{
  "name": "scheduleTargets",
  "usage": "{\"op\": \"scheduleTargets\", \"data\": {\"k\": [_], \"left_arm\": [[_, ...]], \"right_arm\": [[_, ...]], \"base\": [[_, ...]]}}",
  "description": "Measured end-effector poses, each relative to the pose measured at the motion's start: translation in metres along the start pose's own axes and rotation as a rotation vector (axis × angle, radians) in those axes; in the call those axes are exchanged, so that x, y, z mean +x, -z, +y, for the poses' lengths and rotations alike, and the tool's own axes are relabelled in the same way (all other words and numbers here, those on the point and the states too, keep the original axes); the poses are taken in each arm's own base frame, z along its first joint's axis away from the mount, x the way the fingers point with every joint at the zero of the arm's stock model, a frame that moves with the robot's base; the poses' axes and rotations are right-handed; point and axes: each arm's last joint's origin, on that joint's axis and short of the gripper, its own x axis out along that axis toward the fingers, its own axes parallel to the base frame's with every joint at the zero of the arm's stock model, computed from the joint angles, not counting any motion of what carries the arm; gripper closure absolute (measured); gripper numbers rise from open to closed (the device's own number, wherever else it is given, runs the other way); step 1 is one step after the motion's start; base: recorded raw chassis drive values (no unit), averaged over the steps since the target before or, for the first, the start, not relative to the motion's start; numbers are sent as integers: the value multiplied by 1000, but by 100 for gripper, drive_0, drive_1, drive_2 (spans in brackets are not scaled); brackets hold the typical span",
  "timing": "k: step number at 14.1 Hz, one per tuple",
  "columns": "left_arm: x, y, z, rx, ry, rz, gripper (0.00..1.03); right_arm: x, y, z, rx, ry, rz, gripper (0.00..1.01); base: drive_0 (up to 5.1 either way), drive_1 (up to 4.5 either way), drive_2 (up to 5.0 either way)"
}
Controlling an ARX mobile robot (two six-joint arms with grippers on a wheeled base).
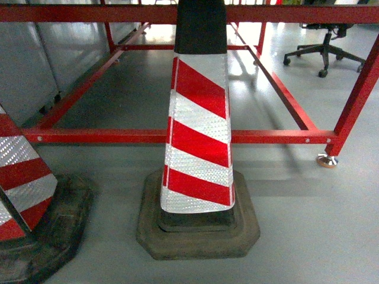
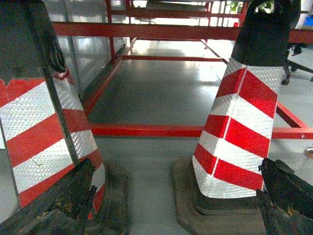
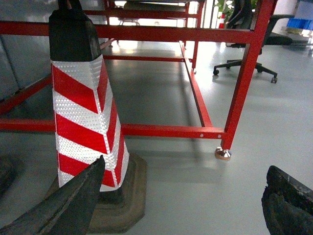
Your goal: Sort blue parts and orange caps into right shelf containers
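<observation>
no blue parts or orange caps show in any view, and the blue shelf containers show only far off at the right, so the sensible step is to steer the base round the striped cone [image 1: 198, 136] and red frame [image 1: 177, 136] before reaching. both arms hang low and level; the left gripper [image 2: 176, 205] and right gripper [image 3: 183, 205] are spread wide, holding nothing.

Head cam: neither of my arms in frame. Left wrist cam: my left gripper [image 2: 176, 205] jaws spread wide, one finger [image 2: 54, 205] at the bottom-left corner of frame, the other at bottom-right, nothing between them. Right wrist cam: my right gripper [image 3: 176, 203] same posture, fingers at the two bottom corners, wide gap, nothing held. Finger pads look worn and rough. Both wrists are pointed roughly level, low to the floor.
</observation>
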Motion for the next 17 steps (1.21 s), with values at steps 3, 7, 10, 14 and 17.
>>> {"op": "scheduleTargets", "data": {"k": [3,7,10,14,17], "left_arm": [[0,0,0,0,0,0,5],[0,0,0,0,0,0,5],[0,0,0,0,0,0,5],[0,0,0,0,0,0,5],[0,0,0,0,0,0,5]], "right_arm": [[0,0,0,0,0,0,3],[0,0,0,0,0,0,3],[0,0,0,0,0,0,3],[0,0,0,0,0,0,3],[0,0,0,0,0,0,3]], "base": [[0,0,0],[0,0,0],[0,0,0],[0,0,0],[0,0,0]]}}
